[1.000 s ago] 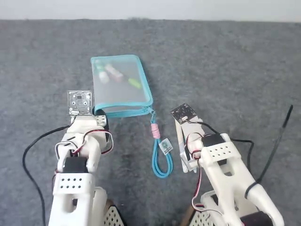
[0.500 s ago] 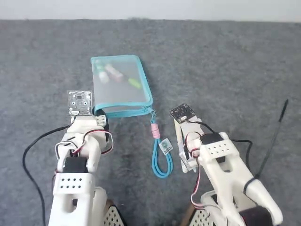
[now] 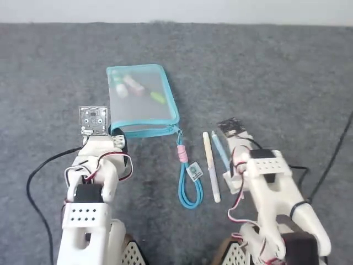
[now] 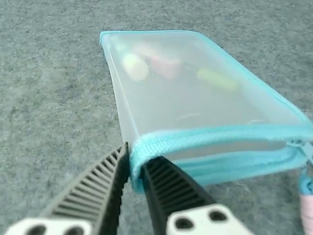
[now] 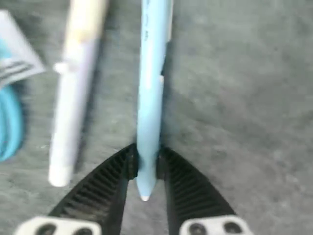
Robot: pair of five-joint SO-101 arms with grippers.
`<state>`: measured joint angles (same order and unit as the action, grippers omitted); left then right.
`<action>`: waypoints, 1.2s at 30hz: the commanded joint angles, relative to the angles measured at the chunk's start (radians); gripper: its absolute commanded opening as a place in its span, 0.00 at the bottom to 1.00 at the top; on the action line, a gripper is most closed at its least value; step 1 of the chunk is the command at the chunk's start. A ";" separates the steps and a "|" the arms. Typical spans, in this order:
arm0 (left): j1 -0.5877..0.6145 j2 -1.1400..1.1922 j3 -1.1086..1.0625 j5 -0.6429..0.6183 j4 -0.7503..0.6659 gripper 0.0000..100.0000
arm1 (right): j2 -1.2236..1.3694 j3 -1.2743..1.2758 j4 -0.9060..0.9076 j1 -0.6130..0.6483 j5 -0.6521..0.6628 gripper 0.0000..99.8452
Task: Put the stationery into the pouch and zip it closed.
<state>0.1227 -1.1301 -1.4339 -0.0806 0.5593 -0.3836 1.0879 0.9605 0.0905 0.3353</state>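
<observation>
On grey table [image 3: 287, 72], left gripper [image 4: 133, 162] pinching pouch [image 4: 195, 98] corner, right gripper [image 5: 145, 164] clamped on blue pen [image 5: 153, 73], cream pen [image 5: 77, 78] beside.

Grey carpet-like table surface [image 3: 276, 72] runs to a pale wall [image 3: 176, 10].

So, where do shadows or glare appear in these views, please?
High view: soft, even light, only faint shadows on the grey mat, and no glare on the pouch. Left wrist view: a pale sheen lies over the pouch, which the left pincer pinches at its corner. Right wrist view: the blue pen, gripped by the right pincer, casts a narrow dark shadow alongside.
</observation>
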 commanded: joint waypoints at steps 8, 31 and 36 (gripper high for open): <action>-0.015 0.000 0.031 0.008 -0.034 0.01 | -0.139 -0.166 0.223 -0.125 0.054 0.01; -0.066 0.000 0.010 0.008 -0.035 0.01 | -0.254 -0.511 0.458 0.532 0.018 0.01; -0.066 0.000 0.010 0.008 -0.035 0.01 | -0.082 -0.609 0.456 0.532 0.017 0.01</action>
<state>0.0675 -1.1301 -1.4339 -0.0806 0.5593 -0.5309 0.5754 1.4331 0.6183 0.3659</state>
